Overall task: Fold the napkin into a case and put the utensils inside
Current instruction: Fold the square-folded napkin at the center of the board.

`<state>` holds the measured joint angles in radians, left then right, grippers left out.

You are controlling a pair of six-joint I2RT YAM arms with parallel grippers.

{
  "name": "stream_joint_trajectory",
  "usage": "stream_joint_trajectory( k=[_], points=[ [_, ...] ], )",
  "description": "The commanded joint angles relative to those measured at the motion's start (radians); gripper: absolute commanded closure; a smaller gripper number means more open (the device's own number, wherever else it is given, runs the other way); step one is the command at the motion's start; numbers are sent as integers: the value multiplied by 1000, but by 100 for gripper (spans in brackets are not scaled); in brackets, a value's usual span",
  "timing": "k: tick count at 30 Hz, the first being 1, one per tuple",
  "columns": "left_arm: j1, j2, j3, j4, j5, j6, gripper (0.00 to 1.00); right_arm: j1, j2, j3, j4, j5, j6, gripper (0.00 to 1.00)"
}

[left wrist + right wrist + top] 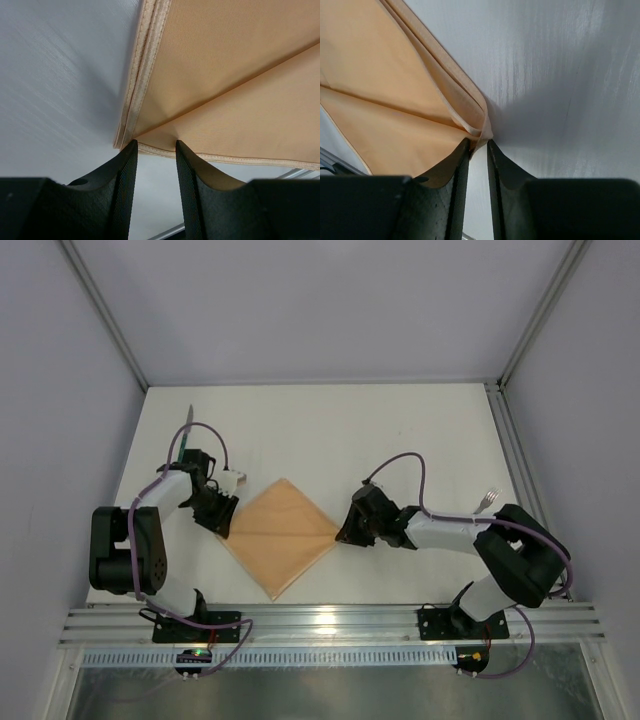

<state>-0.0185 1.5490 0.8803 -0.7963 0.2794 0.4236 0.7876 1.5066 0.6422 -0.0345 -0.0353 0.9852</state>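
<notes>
Napkin (282, 537) is lying flat as a diamond between both sets of fingers. Only the top view is showing the knife (186, 430) and fork (489, 500); only the wrist views are showing doubled hems. Left gripper (155, 147) is standing apart, tips at one corner's hem. Right gripper (479, 145) is standing narrowly apart, clamping nothing, the opposite corner between its tips.

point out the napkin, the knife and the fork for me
napkin (280, 537): top view, middle of the peach cloth
knife (187, 426): top view, on its silver blade, by the left arm
fork (489, 500): top view, on its silver tines, by the right arm
</notes>
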Motion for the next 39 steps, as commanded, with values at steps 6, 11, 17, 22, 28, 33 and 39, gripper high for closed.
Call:
stream_joint_trajectory(
  k=[6,11,17,22,28,33,39],
  points=[
    [-3,-15,-9,37,-32,24,61,-39,24,-18,134,-31,-3,96],
    [-1,-17,-6,45,-36,30,62,-44,26,-33,208,-35,-60,96],
    [-1,-32,20,25,9,21,61,-89,79,-16,269,-46,-105,96],
    [-1,-67,74,-27,53,14,57,-129,130,71,225,-61,-180,96],
    [-1,-105,123,-101,64,21,55,-191,245,210,184,-136,-293,96],
    [-1,-125,117,-112,44,35,55,-215,296,316,108,-170,-387,86],
    [-15,-138,128,-162,136,115,54,-215,244,398,-22,-209,-494,55]
  ],
)
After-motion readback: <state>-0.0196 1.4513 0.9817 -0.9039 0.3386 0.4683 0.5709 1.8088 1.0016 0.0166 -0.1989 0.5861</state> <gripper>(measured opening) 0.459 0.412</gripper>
